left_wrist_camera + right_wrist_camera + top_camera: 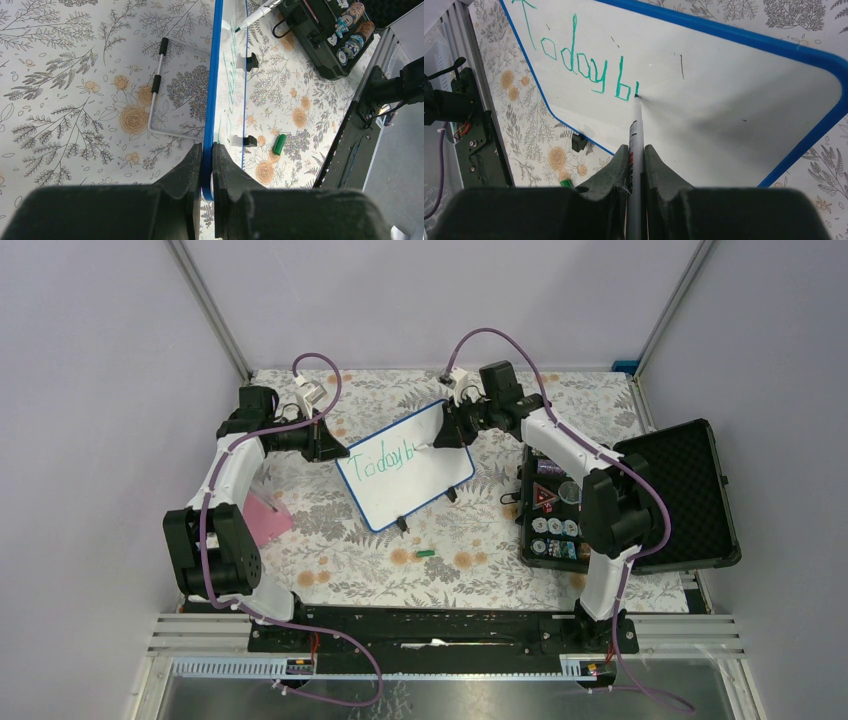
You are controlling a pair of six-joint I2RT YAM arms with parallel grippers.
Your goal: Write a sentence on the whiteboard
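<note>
Right gripper point(636, 150) pinches marker point(636, 125), tip on whiteboard point(734, 100) just past the sentence point(574, 65) start "Today b", blank board further along that line; left gripper point(206, 162) clamps whiteboard's edge.

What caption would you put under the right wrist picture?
The right gripper presses a marker tip to the whiteboard, beside green writing "Today b".

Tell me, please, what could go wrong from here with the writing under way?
1. The left gripper pinches only the thin blue edge of the whiteboard, so pressure from the marker might swing the board and skew the letters.
2. The right gripper holds the marker well back from its tip; it may slip or tilt between the fingers.
3. The right arm's elbow hangs over the open case and could bump it.
</note>
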